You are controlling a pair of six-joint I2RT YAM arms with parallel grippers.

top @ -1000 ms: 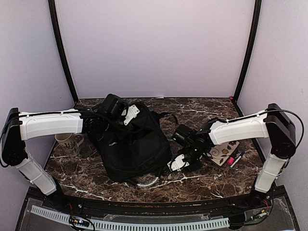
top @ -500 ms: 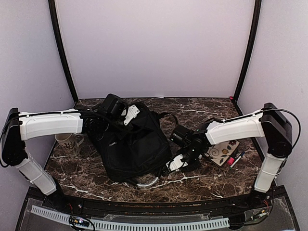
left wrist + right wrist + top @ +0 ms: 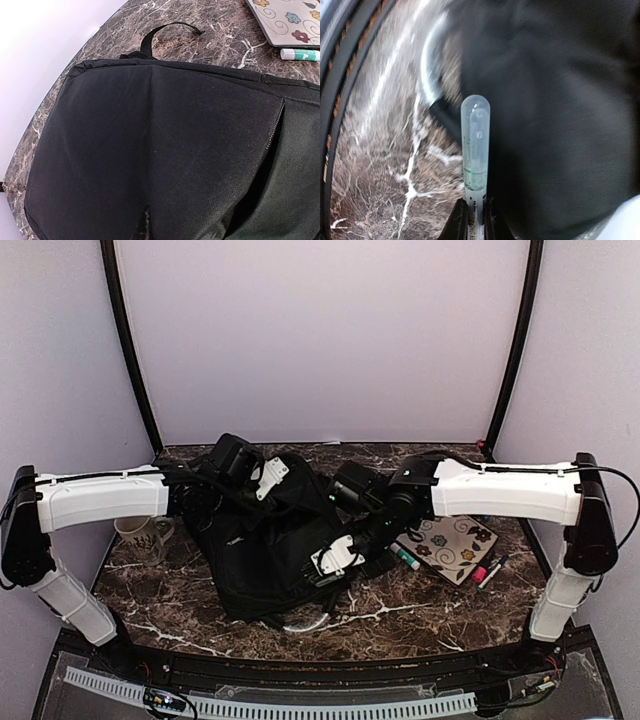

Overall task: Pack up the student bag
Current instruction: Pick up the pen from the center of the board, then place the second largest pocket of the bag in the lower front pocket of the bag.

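Observation:
The student bag is a big black backpack lying flat mid-table, its top loop toward the front. My left gripper is shut, pinching a fold of the bag's fabric near its upper left; only dark fingertips show. My right gripper hovers over the bag's right edge. It is shut on a white marker with a clear cap and green tip, which sticks out ahead of the fingers.
A flowered notebook lies right of the bag, with another white, green-ended marker at its left edge and a pink item at its right. A mug stands left of the bag. The bag's pale curved top loop pokes out under the bag's front.
My right arm has swung left from the table beside the notebook to above the bag's right side, its jaws closing on the marker. The left arm has stayed put.

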